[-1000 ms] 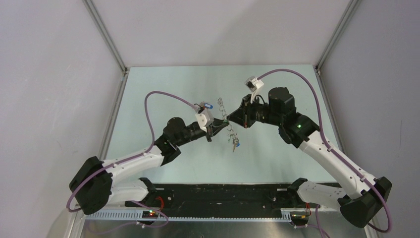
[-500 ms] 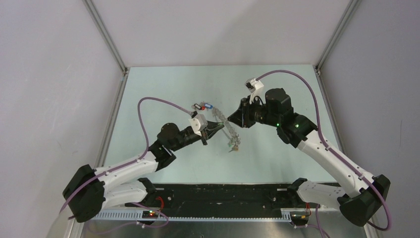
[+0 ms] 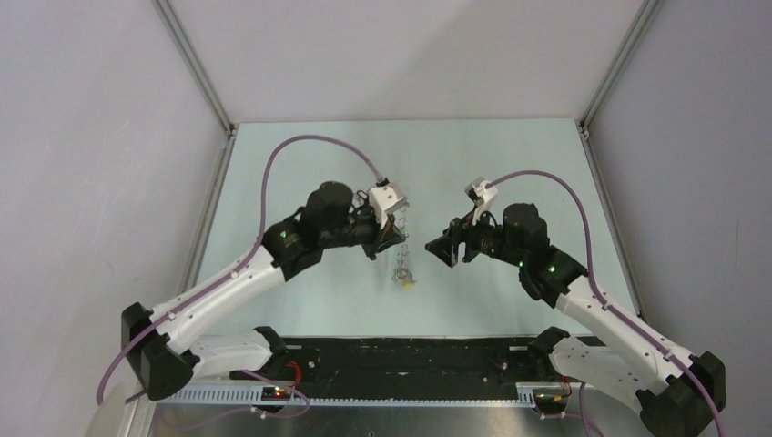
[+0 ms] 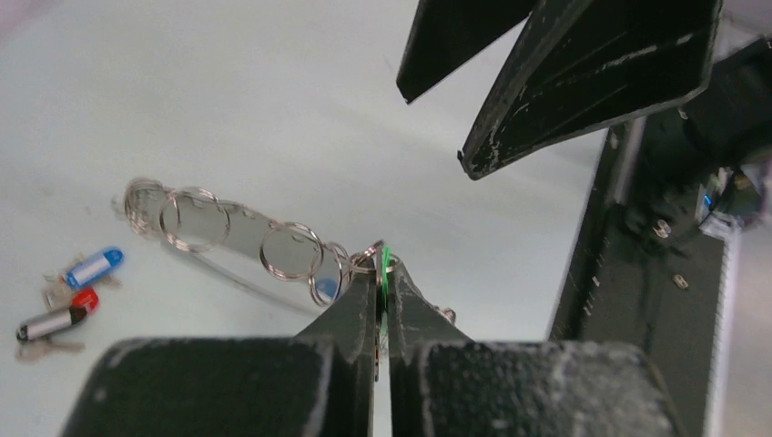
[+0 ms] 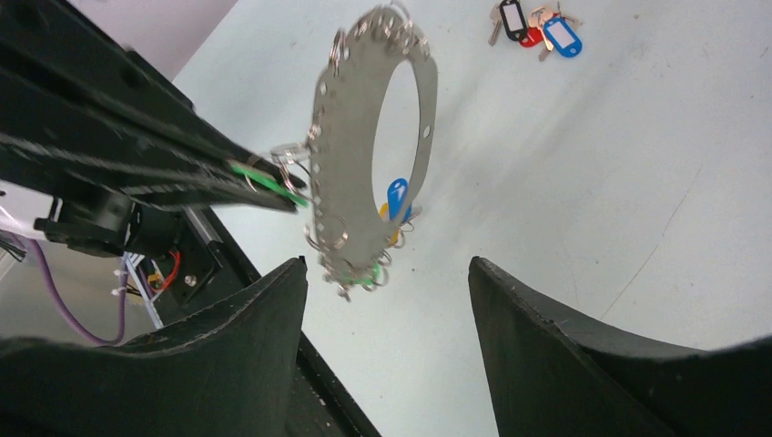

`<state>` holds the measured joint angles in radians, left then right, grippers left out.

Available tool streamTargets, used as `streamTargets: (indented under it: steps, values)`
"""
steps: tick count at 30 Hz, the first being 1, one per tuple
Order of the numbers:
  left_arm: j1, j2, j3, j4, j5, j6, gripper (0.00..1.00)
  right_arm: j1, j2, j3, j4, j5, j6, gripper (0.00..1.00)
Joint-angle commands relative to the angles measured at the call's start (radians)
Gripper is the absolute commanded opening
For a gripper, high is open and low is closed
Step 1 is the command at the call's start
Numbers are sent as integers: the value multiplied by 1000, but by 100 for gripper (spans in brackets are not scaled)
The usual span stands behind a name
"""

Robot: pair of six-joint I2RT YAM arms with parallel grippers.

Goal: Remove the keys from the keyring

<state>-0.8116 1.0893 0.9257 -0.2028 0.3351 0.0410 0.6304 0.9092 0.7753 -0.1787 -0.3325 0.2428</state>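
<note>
The keyring [image 5: 364, 137] is a flat grey perforated hoop fringed with small silvery rings. It hangs in the air over the table [image 3: 510, 164] from my left gripper [image 3: 393, 238]. That gripper [image 4: 380, 264] is shut on a thin green key tag [image 5: 273, 182], linked by a small ring to the hoop's edge. Blue [image 5: 397, 196] and yellow keys dangle inside the hoop, and a green one hangs at its bottom [image 5: 369, 273]. My right gripper [image 5: 387, 264] is open and empty. It stands just right of the keyring [image 3: 401, 259], apart from it.
A loose cluster of keys with black, red and blue heads [image 5: 537, 27] lies on the table beyond the hoop; the blue [image 4: 91, 269] and red ones show in the left wrist view. The black base rail [image 3: 410, 355] runs along the near edge.
My right gripper has let go of the keyring, opened and drawn back to the right. The left arm has swung and now carries the hanging keyring alone.
</note>
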Motion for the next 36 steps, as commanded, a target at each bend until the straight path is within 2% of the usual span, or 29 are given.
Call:
streamTargets:
  steps: [1, 6, 8, 10, 14, 18, 23, 27, 32, 36]
  values:
    - [-5, 105, 243, -488, 33, 103, 0, -2, -50, -145, 301, -58, 19, 72]
    - [-37, 235, 504, -835, -171, 249, 0, 8, -59, -226, 474, -86, -60, 74]
    - [-75, 279, 590, -918, -365, 315, 0, 16, -60, -232, 494, -74, -106, 73]
    - [-115, 310, 655, -950, -521, 379, 0, 24, -70, -235, 510, -65, -147, 71]
    - [-157, 329, 740, -941, -634, 506, 0, 42, -97, -251, 562, -65, -217, 69]
    - [-212, 329, 740, -904, -770, 664, 0, 64, -115, -266, 612, -75, -273, 66]
    - [-222, 345, 768, -882, -775, 705, 0, 79, -100, -273, 689, -121, -286, 55]
    - [-239, 339, 757, -848, -814, 741, 0, 103, -73, -275, 739, -128, -303, 51]
    - [-245, 293, 722, -753, -838, 785, 0, 128, -93, -302, 802, -82, -338, 52]
    - [-245, 242, 675, -691, -783, 804, 0, 132, -127, -320, 830, -100, -350, 53]
